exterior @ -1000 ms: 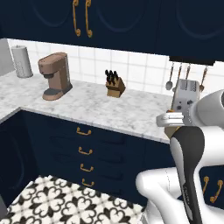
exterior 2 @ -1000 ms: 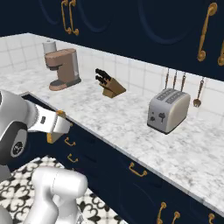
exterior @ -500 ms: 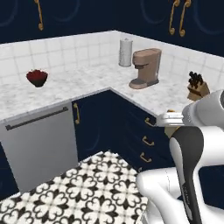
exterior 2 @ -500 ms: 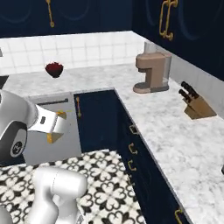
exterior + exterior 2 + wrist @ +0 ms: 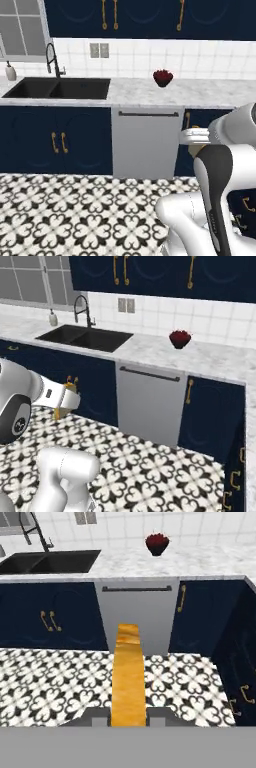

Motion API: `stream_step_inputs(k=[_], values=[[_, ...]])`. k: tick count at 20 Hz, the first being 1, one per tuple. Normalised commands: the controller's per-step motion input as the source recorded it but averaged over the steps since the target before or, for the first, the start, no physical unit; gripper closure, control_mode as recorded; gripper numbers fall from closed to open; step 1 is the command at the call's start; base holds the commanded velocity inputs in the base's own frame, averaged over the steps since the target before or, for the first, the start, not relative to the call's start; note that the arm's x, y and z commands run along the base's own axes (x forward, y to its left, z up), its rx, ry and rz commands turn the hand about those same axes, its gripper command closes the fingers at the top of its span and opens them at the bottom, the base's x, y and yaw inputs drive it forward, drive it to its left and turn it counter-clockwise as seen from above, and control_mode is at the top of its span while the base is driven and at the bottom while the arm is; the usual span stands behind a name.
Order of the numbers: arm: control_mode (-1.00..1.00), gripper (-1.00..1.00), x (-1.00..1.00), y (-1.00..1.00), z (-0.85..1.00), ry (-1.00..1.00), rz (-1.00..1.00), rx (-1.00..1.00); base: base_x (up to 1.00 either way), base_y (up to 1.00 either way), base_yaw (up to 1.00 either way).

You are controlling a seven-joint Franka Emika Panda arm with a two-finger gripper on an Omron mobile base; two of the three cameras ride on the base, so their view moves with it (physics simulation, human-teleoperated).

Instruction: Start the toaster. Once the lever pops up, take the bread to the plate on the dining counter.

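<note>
The bread (image 5: 128,677) is held in the claw (image 5: 129,718) above the floor (image 5: 65,210). Ahead, a sink (image 5: 57,88) is set in the worktop (image 5: 200,92), left of a bowl (image 5: 163,78). A dishwasher (image 5: 145,142) is below.

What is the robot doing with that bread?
The robot is carrying a slice of bread, pinched edge-on between its fingers. Its hand is up in the air over the patterned floor, facing a sink, a dishwasher and a small red bowl on the counter. The bread is not on any plate yet.
</note>
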Motion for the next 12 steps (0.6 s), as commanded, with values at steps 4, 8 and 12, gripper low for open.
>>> stream_step_inputs(k=[4, 8, 12], values=[[1.0, 1.0, 0.0, 0.0, 0.0, 0.0, 0.0, 0.0, 0.0, 0.0, 0.9], [1.0, 1.0, 0.0, 0.0, 0.0, 0.0, 0.0, 0.0, 0.0, 0.0, 0.92], [1.0, 1.0, 0.0, 0.0, 0.0, 0.0, 0.0, 0.0, 0.0, 0.0, 0.95]])
